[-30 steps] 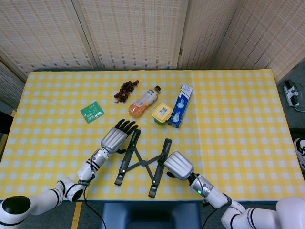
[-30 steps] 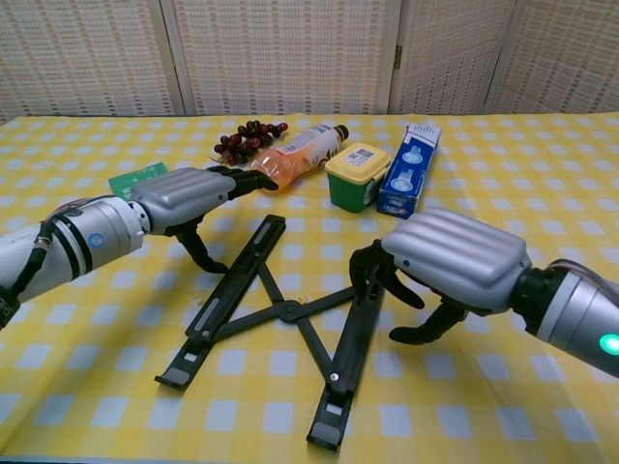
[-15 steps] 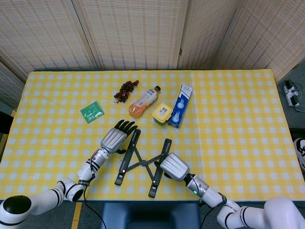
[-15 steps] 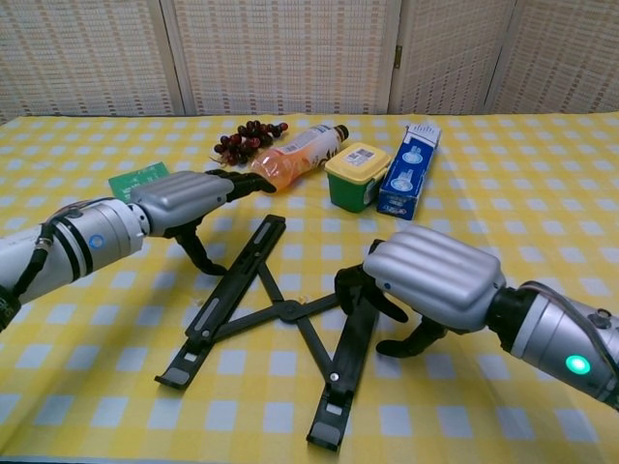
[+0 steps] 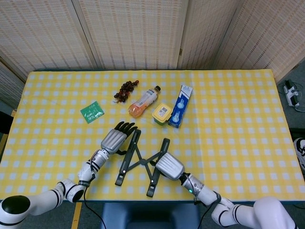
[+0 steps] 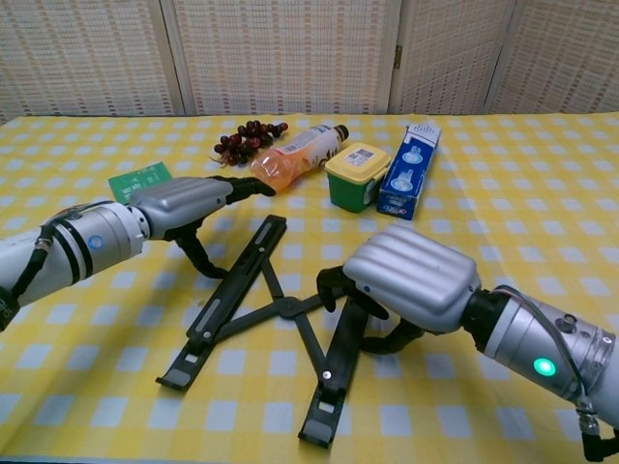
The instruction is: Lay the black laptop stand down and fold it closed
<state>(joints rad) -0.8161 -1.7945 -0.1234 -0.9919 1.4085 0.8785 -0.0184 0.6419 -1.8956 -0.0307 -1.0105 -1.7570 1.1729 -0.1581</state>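
1. Laptop stand (image 5: 142, 162): black, lying flat on the desk (image 5: 228, 119) near its 6 o'clock edge, two long rails joined by crossed struts. Rails run roughly 12-to-6, splayed wider at the near end; not yet folded closed.
2. Right hand (image 6: 411, 280): on the right-side rail (image 6: 338, 358), fingers curled over and around it near its middle; appears to grip it. The other rail lies at its 9 o'clock, so closing looks to call for a push that way.
3. Left hand (image 6: 189, 203): at the far end of the left-side rail (image 6: 227, 295), fingers extended toward 12 o'clock, thumb down beside the rail's outer edge; holds nothing, whether it touches the rail cannot be told.
4. Nearness: each hand has its own rail; the right is the one engaged.
5. Containers, all at the stand's 12 o'clock, well apart from it: a bottle (image 5: 144, 101) on its side with orange liquid; a yellow tub (image 5: 162, 113), lid on, contents hidden; a blue carton (image 5: 180, 106), closed.
6. Loose items: a bunch of dark grapes (image 5: 126, 89); a green packet (image 5: 92, 112) at 10 o'clock.
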